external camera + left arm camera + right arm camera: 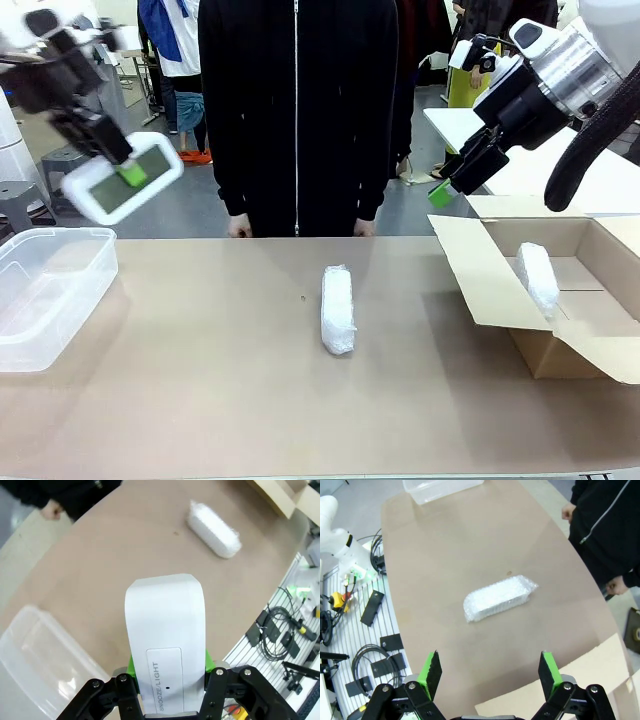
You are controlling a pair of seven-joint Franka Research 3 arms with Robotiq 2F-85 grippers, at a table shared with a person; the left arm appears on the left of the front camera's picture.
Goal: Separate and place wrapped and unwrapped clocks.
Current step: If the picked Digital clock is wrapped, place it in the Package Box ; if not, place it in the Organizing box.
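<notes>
Clock, front view: clock (105,190) upper left, clamped in left jaws above tub (60,235); step judged as carrying it there, next lower and release.
Bundles, front view: loose bundle (338,310) on middle of table (200,380); boxed bundle (537,277) inside box (470,270), right; right jaws wide, empty.
Left wrist view: jaws pinch clock's middle; tub lower left, nothing between.
Right wrist view: loose bundle centre frame, unobstructed; person's hand (615,585) right edge.

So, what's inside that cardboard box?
One bubble-wrapped bundle lies in the cardboard box. The raised flap hides part of the floor on that side.
</notes>
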